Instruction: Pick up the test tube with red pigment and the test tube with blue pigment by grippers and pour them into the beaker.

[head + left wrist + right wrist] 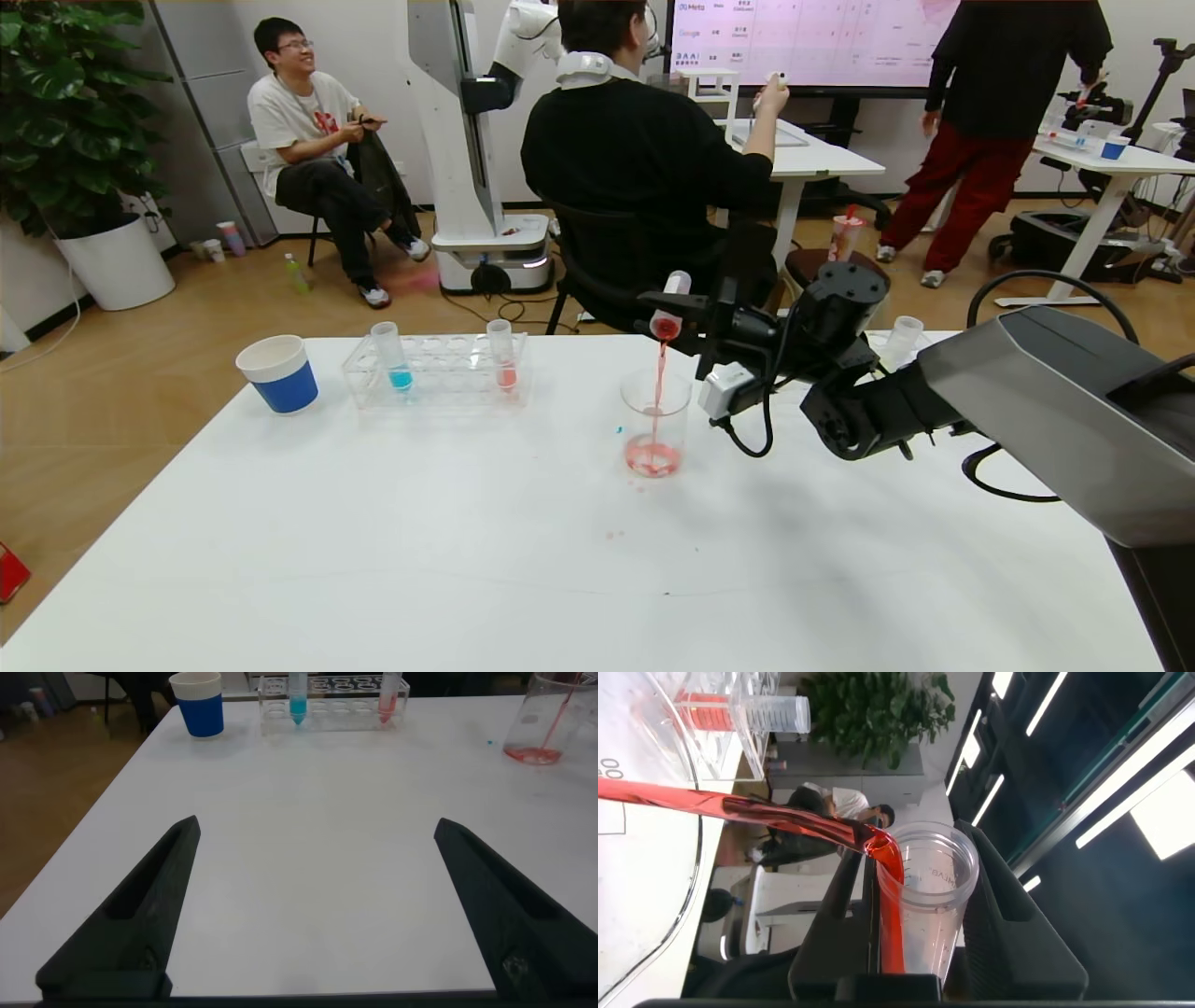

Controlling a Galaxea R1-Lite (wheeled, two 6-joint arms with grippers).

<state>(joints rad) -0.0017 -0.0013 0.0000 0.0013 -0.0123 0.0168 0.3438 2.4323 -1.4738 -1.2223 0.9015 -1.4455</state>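
The test tube with red pigment (668, 308) is tipped over, right above the beaker (655, 420). A thin red stream runs out of its mouth and down into the beaker, and a little red pool sits at the bottom. The right hand (686, 313) is clamped tight on this tube and holds it over the rim.

So the red pour is going on now, and it looks about half the job. The test tube with blue pigment (397, 359) stands upright in the clear rack (434, 373) on the desk (523, 560), not yet touched. It must be picked up and poured too. A paler red tube (502, 359) stands in the rack as well, and a blue cup (278, 373) sits beside it.

The left hand (318, 915) hangs low over the desk, fingers wide apart, holding nothing.
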